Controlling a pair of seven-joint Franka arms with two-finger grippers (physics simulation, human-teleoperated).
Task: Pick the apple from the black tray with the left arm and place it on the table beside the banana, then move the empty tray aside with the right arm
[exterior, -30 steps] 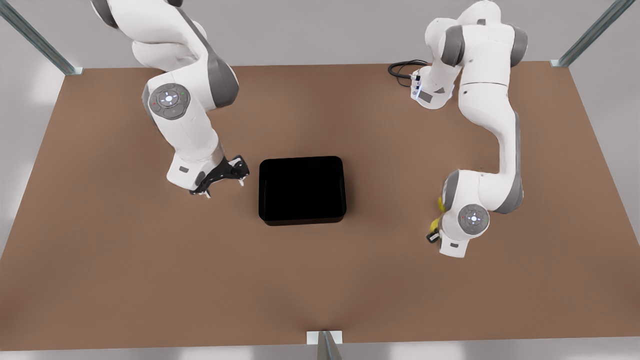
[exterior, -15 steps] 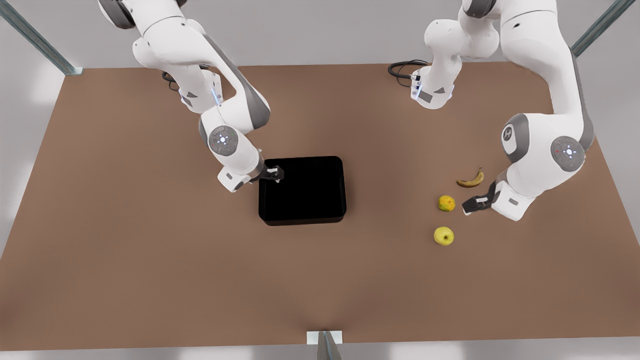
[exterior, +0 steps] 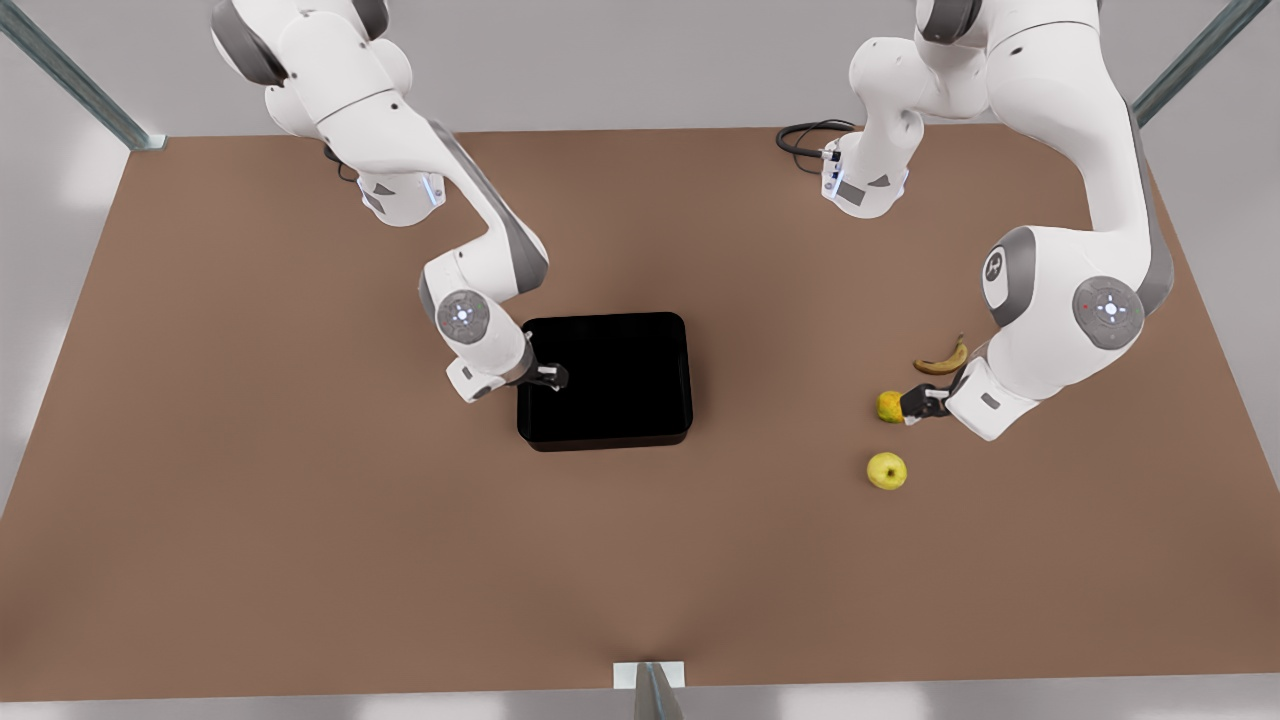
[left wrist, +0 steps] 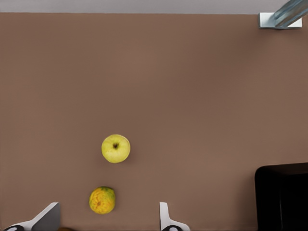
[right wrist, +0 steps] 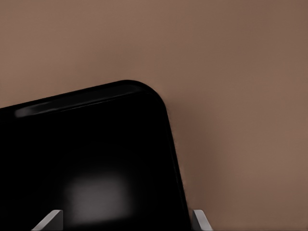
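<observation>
The left gripper (exterior: 912,404) hangs well above the table on the front view's right, its fingers (left wrist: 166,219) spread wide and holding nothing. A mottled orange-green fruit (exterior: 889,406) lies on the table (exterior: 250,480) below the fingertips. The banana (exterior: 942,359) sits below and behind the gripper, toward the arm bases. The apple (exterior: 886,470), yellow-green, rests on the table near the mottled fruit on the side away from the banana, apart from both.

The right gripper (exterior: 553,378) sits at the edge of the black tray (exterior: 640,360) that faces the front view's left. Its fingers (right wrist: 49,221) stand wide apart, one on each side of the tray's wall near a rounded corner. The tray lies flat at mid-table, well apart from the fruit.
</observation>
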